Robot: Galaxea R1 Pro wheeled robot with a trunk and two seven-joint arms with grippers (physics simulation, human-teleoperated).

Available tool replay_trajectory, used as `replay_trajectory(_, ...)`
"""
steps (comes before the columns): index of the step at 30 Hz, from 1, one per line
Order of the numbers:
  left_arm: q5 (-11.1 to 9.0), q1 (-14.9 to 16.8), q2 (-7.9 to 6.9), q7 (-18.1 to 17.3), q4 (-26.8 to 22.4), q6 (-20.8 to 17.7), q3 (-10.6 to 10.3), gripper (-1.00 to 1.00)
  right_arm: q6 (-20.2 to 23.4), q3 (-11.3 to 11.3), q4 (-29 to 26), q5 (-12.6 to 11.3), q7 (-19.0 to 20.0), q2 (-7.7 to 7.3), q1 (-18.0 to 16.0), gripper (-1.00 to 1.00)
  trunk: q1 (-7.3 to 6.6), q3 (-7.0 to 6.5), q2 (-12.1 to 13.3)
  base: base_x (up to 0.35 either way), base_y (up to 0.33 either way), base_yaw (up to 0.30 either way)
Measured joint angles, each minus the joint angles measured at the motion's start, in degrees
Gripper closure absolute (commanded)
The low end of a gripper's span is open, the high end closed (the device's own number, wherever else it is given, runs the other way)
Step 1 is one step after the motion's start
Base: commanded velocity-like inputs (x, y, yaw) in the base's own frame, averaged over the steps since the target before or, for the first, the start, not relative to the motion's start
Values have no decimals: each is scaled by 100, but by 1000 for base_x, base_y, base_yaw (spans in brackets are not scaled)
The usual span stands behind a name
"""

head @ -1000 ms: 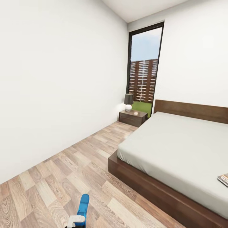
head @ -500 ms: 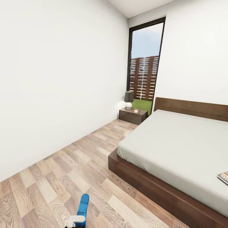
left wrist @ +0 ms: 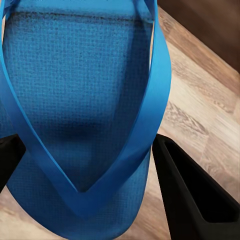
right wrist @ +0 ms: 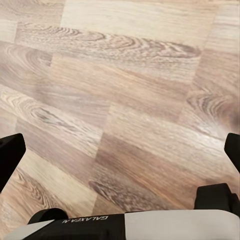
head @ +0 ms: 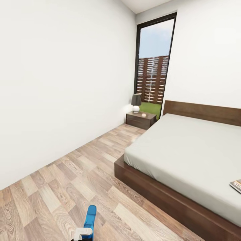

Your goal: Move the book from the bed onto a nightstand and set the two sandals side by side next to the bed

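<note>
The left gripper (left wrist: 85, 165) was clamped on a blue sandal (left wrist: 80, 100) between its fingers; the right gripper's (right wrist: 120, 150) fingers stood apart; the book (head: 236, 185) was probably half cut off.

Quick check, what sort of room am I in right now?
A bedroom, most likely: a bed against the far wall, a nightstand with a lamp beside it, and wood flooring. The left gripper holds a sandal.
</note>
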State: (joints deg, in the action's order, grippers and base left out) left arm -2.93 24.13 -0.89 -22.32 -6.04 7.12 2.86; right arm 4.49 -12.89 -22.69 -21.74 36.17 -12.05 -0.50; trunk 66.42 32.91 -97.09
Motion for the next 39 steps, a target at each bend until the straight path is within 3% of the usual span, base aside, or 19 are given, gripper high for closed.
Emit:
replay_trajectory(21,3,0,1,5,0,0,2,100,-3,0,6,0,-3,0,0,-100,0,169,0,0,0,-15)
replay_trajectory(33,7,0,1,1,-3,0,2,100,-3,-8,6,0,-5,0,0,-100,0,174,0,0,0,-2)
replay_trajectory(39,5,1,1,-1,-1,0,5,100,-3,-9,7,-1,-1,0,0,-100,-131,67,239,0,0,0)
